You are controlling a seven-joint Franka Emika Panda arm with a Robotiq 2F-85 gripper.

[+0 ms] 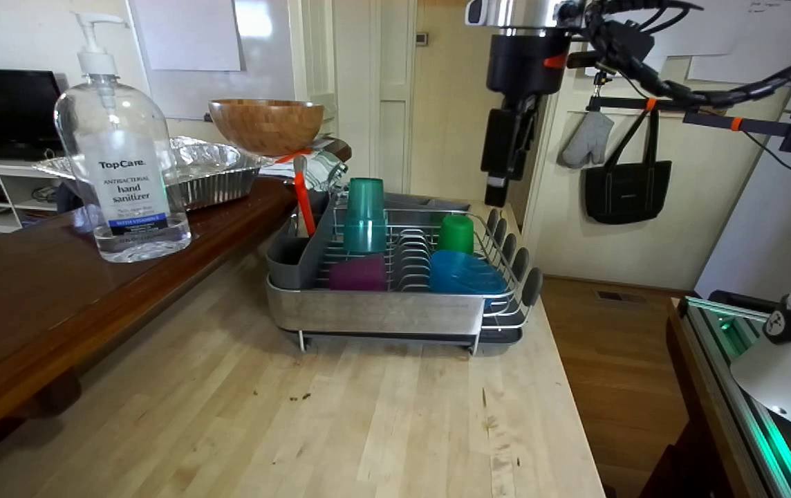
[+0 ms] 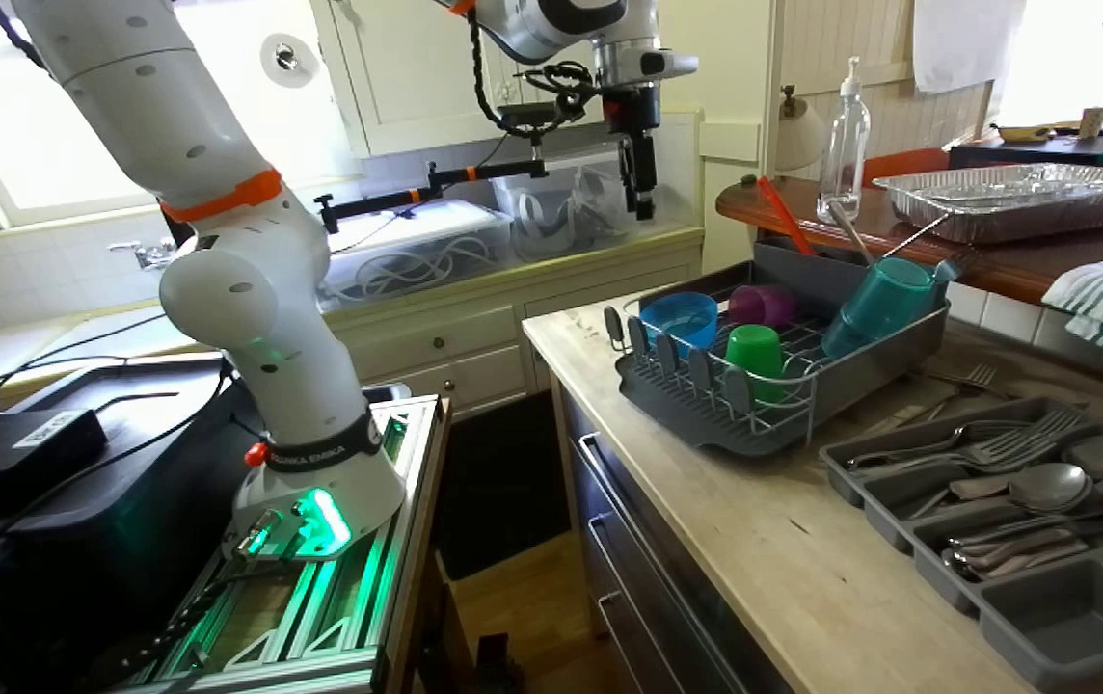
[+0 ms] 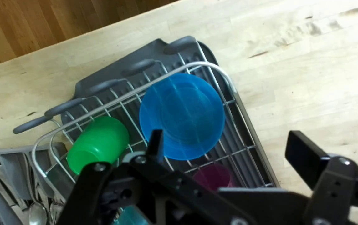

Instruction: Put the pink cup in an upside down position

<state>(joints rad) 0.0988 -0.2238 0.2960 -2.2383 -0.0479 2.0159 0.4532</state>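
Note:
The pink cup is a small magenta tumbler lying on its side among the wires of the dish rack. It shows in both exterior views [image 1: 359, 273] [image 2: 762, 306]. In the wrist view the pink cup [image 3: 214, 175] is partly hidden behind my gripper's body. My gripper [image 3: 225, 137] is open and empty, its two fingers wide apart. It also shows in both exterior views [image 1: 497, 190] [image 2: 640, 204], hanging pointed down well above the rack and touching nothing.
The dish rack [image 1: 382, 312] also holds a blue bowl [image 3: 182, 115], a green cup [image 3: 99, 142] and a teal cup [image 2: 879, 306] leaning at the utensil holder [image 1: 292, 266]. A cutlery tray [image 2: 1053, 607] and a raised brown counter [image 1: 91, 290] flank the rack.

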